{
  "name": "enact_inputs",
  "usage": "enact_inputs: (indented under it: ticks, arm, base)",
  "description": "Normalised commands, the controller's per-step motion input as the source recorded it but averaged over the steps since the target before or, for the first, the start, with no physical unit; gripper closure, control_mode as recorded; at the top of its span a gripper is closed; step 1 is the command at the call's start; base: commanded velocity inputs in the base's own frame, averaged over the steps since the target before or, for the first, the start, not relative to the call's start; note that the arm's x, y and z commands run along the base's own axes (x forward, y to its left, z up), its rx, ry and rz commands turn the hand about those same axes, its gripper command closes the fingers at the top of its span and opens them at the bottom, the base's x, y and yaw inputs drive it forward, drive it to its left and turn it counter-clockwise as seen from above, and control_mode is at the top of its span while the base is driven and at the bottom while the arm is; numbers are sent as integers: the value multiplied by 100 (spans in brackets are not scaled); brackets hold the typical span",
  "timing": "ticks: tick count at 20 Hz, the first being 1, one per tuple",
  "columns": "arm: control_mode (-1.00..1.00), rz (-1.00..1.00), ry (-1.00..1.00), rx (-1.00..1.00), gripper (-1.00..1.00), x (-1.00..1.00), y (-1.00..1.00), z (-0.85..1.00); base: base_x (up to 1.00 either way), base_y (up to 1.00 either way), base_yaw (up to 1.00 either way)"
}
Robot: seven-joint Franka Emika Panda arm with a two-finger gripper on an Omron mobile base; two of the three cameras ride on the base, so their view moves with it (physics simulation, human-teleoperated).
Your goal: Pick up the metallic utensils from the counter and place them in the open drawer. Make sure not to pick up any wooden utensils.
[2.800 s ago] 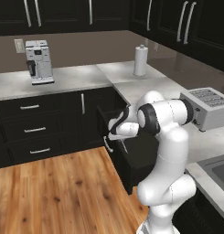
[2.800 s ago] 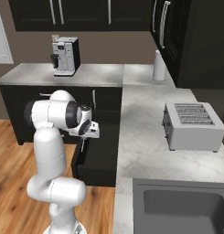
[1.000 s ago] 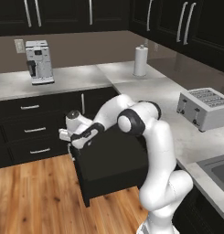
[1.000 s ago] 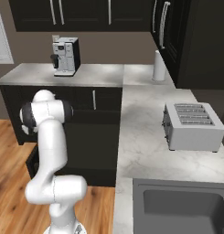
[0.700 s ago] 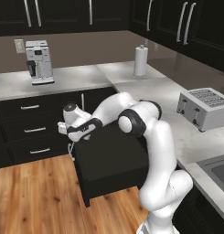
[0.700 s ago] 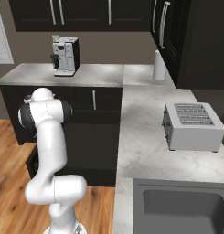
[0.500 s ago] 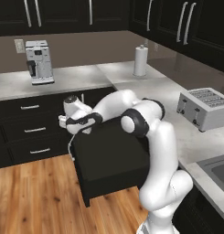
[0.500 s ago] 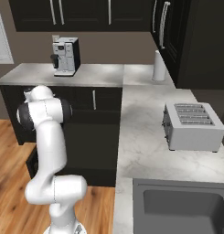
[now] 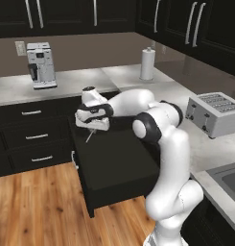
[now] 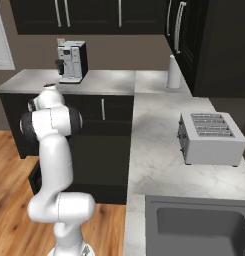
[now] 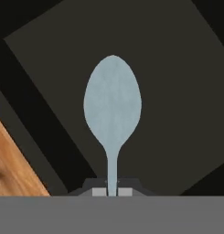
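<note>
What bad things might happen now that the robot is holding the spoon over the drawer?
1. The gripper pinches only the thin spoon handle, so the spoon might slip or swing loose early.
2. The spoon hangs over the open drawer near its front left side, close to the wooden floor. Let go from this height, it might bounce out or miss.

We cannot see the end of the spoon handle: it vanishes between the fingertips at the bottom of the hand view. From the left base, the spoon is a thin sliver, its bowl too small to tell. The drawer hides its far right corner behind the arm.
</note>
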Motion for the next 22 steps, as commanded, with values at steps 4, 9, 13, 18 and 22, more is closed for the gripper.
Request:
enact_inputs:
  ticks: [4,9,13,18,22]
  arm:
    - [-100,20,15,0,100,33,-75,-42]
    - [-100,20,15,0,100,61,-35,-45]
    - [-100,19,8,0,100,72,-18,-42]
    - [-100,13,8,0,100,47,-2,-47]
    - [-100,12,2,0,100,26,0,-70]
  base:
    - [0,0,0]
    - [0,0,0]
    - [0,0,0]
    - [0,0,0]
    - [0,0,0]
